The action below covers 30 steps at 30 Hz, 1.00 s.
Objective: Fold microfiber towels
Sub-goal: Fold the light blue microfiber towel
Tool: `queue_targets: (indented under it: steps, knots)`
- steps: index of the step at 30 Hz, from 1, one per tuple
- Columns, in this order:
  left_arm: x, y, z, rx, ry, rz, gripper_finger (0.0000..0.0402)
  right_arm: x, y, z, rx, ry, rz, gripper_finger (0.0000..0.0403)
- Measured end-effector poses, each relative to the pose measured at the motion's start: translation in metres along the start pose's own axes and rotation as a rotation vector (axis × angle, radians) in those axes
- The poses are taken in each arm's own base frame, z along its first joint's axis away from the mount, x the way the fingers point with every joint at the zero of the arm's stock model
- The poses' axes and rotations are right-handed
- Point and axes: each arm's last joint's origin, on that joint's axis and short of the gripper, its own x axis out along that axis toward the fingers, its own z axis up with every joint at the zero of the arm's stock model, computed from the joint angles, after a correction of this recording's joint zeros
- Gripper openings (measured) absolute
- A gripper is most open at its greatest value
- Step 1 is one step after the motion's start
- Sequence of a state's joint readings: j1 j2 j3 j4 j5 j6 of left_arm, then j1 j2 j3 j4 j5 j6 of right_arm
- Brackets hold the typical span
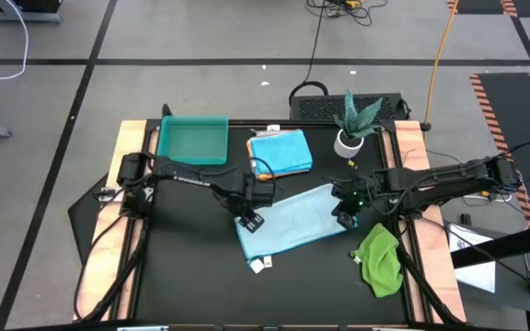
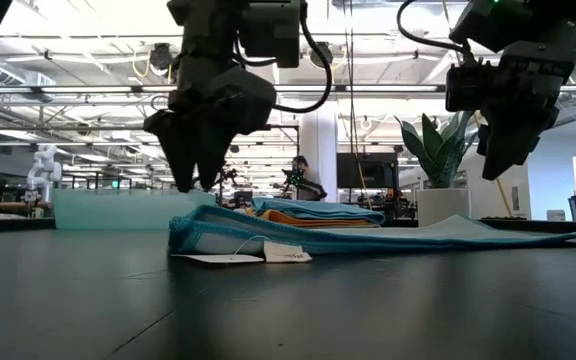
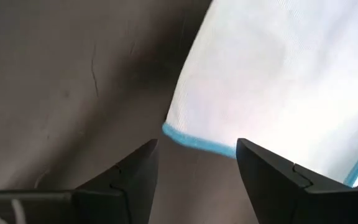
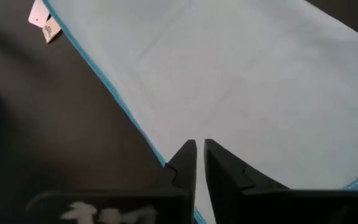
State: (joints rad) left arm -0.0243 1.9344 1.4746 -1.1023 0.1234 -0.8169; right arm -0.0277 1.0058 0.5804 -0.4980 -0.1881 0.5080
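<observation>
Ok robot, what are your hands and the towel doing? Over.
Left hand open above pale blue towel edge. Right hand nearly shut above it, holding nothing. Towel flat on table. Nothing in the way.

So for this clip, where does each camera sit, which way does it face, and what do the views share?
High view: above the table, looking straight down; both arms, left gripper and right gripper over the pale blue towel.
Low view: at tabletop height, looking level across; both grippers hang in from above.
Left wrist view: on the left arm, looking past its open fingers at the towel's edge.
Right wrist view: on the right arm, looking past nearly shut fingers at the towel.
All four share that pale blue towel.
</observation>
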Motion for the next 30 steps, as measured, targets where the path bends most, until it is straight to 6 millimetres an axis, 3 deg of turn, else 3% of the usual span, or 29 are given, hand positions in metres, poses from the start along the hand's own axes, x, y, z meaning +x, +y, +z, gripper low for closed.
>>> queue_targets:
  steps: [3, 7, 13, 23, 30]
  knots:
    - [0.006, 0.002, -0.002, 0.015, 0.018, 0.023, 0.0218, 0.000, 0.000, 0.000, 0.004, 0.000, 0.000, 0.0041]
    - [0.030, 0.013, -0.009, -0.009, 0.088, 0.037, 0.0218, 0.000, 0.000, 0.000, -0.001, -0.001, -0.001, 0.0056]
    - [0.053, 0.016, -0.012, -0.059, 0.116, -0.062, 0.0218, 0.000, 0.000, 0.000, -0.013, -0.002, -0.004, 0.0064]
    - [0.049, 0.013, -0.006, -0.048, 0.080, -0.112, 0.0218, 0.000, 0.000, 0.000, -0.006, -0.002, -0.004, 0.0064]
    - [0.030, 0.014, -0.010, -0.023, 0.034, -0.150, 0.0218, -0.002, -0.010, 0.006, 0.040, -0.016, -0.005, 0.0064]
